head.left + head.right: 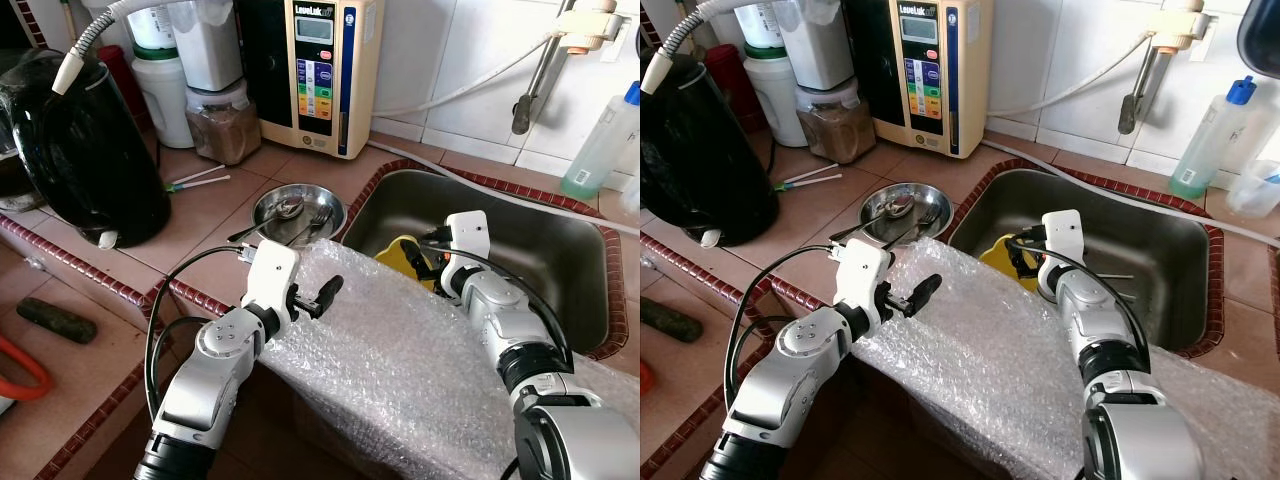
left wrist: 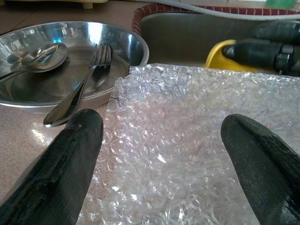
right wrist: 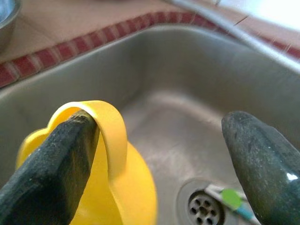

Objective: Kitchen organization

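- Right gripper (image 3: 154, 154) is spread wide inside the sink (image 1: 560, 250), one finger (image 3: 56, 154) tucked under the handle of the yellow cup (image 3: 117, 187) (nothing clamped).
- Left gripper (image 2: 164, 154) hovers open over the bubble wrap (image 1: 400, 350), beside the metal bowl (image 1: 270, 205) on the surface (image 1: 200, 220).

Both arms are silver, jointed in rounded segments with black collars; each wrist carries a white boxy block, and thin black cables loop alongside. The left gripper (image 1: 325, 292) and right gripper (image 3: 154, 154) have long, matte black fingers with rounded tips.
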### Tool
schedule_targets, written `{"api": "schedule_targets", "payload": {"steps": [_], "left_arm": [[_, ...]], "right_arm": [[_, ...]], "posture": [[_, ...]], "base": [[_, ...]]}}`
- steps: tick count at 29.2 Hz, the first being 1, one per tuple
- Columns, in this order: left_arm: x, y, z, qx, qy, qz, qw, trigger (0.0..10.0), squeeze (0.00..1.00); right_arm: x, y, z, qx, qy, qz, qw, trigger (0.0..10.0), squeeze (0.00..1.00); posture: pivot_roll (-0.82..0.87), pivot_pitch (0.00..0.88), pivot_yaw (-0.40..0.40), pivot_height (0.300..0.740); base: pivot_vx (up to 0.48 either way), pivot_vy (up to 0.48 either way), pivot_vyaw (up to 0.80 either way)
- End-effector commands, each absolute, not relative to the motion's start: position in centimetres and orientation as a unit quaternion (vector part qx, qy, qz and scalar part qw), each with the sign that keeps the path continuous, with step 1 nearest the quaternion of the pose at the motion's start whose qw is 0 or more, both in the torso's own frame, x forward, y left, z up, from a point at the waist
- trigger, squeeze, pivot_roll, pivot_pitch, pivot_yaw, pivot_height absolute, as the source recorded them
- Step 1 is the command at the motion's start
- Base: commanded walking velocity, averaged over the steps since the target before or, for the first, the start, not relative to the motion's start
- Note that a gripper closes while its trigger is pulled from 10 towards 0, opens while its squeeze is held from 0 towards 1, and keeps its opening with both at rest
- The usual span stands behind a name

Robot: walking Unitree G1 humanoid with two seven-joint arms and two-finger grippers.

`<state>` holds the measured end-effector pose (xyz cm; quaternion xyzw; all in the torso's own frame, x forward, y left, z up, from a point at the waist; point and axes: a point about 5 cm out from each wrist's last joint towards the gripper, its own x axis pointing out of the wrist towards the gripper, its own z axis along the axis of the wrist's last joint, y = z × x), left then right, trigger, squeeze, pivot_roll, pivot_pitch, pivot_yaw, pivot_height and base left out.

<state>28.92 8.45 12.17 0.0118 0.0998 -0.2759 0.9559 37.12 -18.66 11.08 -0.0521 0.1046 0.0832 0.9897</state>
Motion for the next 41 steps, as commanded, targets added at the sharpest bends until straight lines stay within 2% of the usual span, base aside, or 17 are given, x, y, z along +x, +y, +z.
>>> {"api": "schedule_targets", "payload": {"steps": [1,2,3,4,6,7,9,11,12,17,22,25,26,29,35,41], "left_arm": [[28.9,8.5,12.1,0.014,0.104,-0.274,0.956,10.0,0.0],[28.9,8.4,12.1,0.014,0.104,-0.275,0.956,10.0,0.0],[28.9,8.4,12.1,0.014,0.104,-0.276,0.955,10.0,0.0],[28.9,8.4,12.1,0.015,0.104,-0.276,0.955,10.0,0.0],[28.9,8.4,12.1,0.015,0.105,-0.276,0.955,10.0,0.0],[28.9,8.4,12.1,0.015,0.106,-0.275,0.955,10.0,0.0],[29.0,8.6,12.2,0.017,0.105,-0.271,0.957,10.0,0.0],[29.0,8.6,12.2,0.015,0.105,-0.27,0.957,10.0,0.0],[28.9,8.6,12.1,0.014,0.106,-0.271,0.957,10.0,0.0],[28.9,8.5,12.1,0.015,0.106,-0.272,0.956,10.0,0.0],[29.0,8.6,12.5,0.021,0.094,-0.266,0.959,10.0,0.0],[29.3,9.1,13.2,0.031,0.066,-0.24,0.968,10.0,0.0],[29.4,9.4,13.5,0.034,0.055,-0.23,0.971,10.0,0.0],[29.5,9.7,13.9,0.033,0.042,-0.216,0.975,10.0,0.0],[29.6,9.7,14.3,0.044,0.022,-0.209,0.977,10.0,0.0],[30.1,10.2,15.6,0.042,-0.011,-0.184,0.982,10.0,0.0]], "right_arm": [[37.5,-18.5,11.7,-0.032,0.108,0.089,0.99,10.0,0.0],[37.3,-18.1,11.0,-0.024,0.138,0.109,0.984,10.0,0.0],[37.0,-18.4,10.0,-0.068,0.169,0.103,0.978,10.0,0.0],[36.9,-19.0,9.8,-0.069,0.169,0.077,0.98,10.0,0.0],[36.8,-18.1,9.6,0.012,0.18,0.118,0.977,10.0,0.0],[36.8,-17.9,9.6,-0.016,0.176,0.128,0.976,10.0,0.0],[36.9,-17.9,9.7,0.029,0.178,0.113,0.977,10.0,0.0],[37.2,-19.0,10.8,-0.064,0.128,0.07,0.987,10.0,0.0],[37.5,-18.8,11.5,-0.035,0.113,0.078,0.99,10.0,0.0],[37.4,-18.8,11.2,-0.065,0.119,0.075,0.988,10.0,0.0],[37.4,-19.1,11.6,-0.013,0.108,0.072,0.991,10.0,0.0],[37.5,-18.8,12.3,-0.043,0.077,0.072,0.993,10.0,0.0],[37.6,-18.7,13.0,-0.077,0.046,0.066,0.994,10.0,0.0],[37.7,-17.9,13.9,-0.031,0.011,0.082,0.996,10.0,0.0],[37.2,-16.3,14.0,-0.07,-0.011,0.108,0.992,10.0,0.0],[36.6,-15.3,14.0,-0.035,-0.013,0.144,0.989,10.0,0.0]], "posture": [[0.03,0.0,0.032,0.74],[0.03,0.0,0.033,0.74],[0.03,0.0,0.032,0.74],[0.03,0.0,0.032,0.74],[0.03,0.0,0.032,0.74],[0.04,0.0,0.026,0.74],[0.04,0.0,0.026,0.74],[0.04,0.0,0.025,0.74],[0.04,0.0,0.029,0.74],[0.04,0.0,0.027,0.74],[0.04,0.0,0.028,0.74],[0.04,0.0,0.028,0.74],[0.04,0.0,0.028,0.74],[0.03,0.0,0.028,0.74],[0.03,0.0,0.026,0.74],[0.03,0.0,0.026,0.74]], "base": [[0.0,0.0,0.0],[0.0,0.0,0.0],[0.0,0.0,0.0],[0.0,0.0,0.0],[0.0,0.0,0.0],[0.0,0.0,0.0],[0.0,0.0,0.0],[0.0,0.0,0.0],[0.0,0.0,0.0],[0.0,0.0,0.0],[0.0,0.0,0.0],[0.0,0.0,0.0],[0.0,0.0,0.0],[0.0,0.0,0.0],[0.0,0.0,0.0],[0.0,0.0,0.0]]}}
